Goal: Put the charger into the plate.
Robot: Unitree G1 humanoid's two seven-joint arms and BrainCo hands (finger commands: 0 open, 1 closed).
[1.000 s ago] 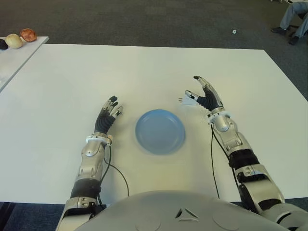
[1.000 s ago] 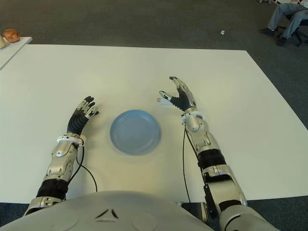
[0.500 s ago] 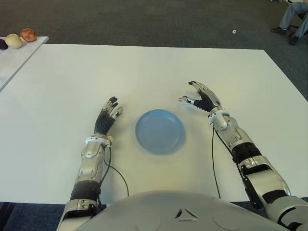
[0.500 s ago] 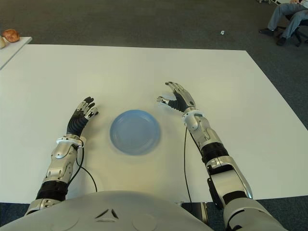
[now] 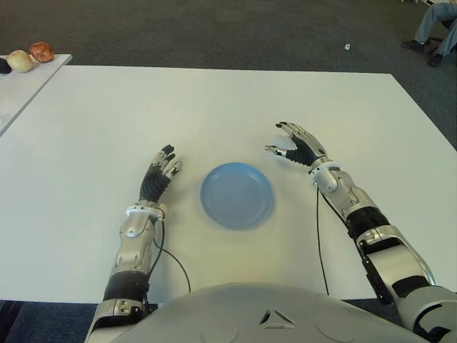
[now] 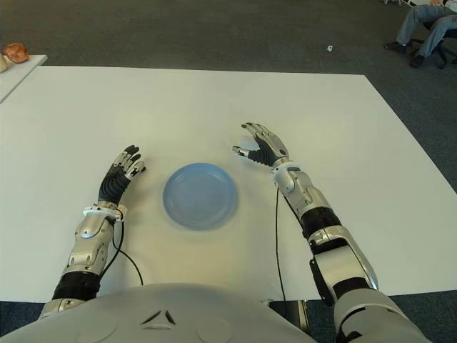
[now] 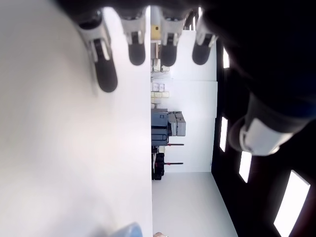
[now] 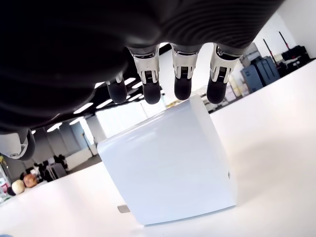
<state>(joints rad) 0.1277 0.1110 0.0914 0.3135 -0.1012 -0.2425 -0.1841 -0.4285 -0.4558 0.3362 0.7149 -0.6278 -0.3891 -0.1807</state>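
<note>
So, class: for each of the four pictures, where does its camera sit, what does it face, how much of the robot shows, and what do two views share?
Left eye view: on the head, looking down at the white table; both arms, blue plate.
Right eye view: beside it, same scene.
Left wrist view: on the left wrist, along the open left hand over the table.
Right wrist view: on the right wrist; right hand arched over the white charger.
Shared: the charger shows in the right eye and right wrist views.

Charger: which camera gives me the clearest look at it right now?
The right wrist view: the white charger fills it, sitting on the table beneath the right hand. Both eye views show only a white sliver under that hand; the left wrist view shows none.
</note>
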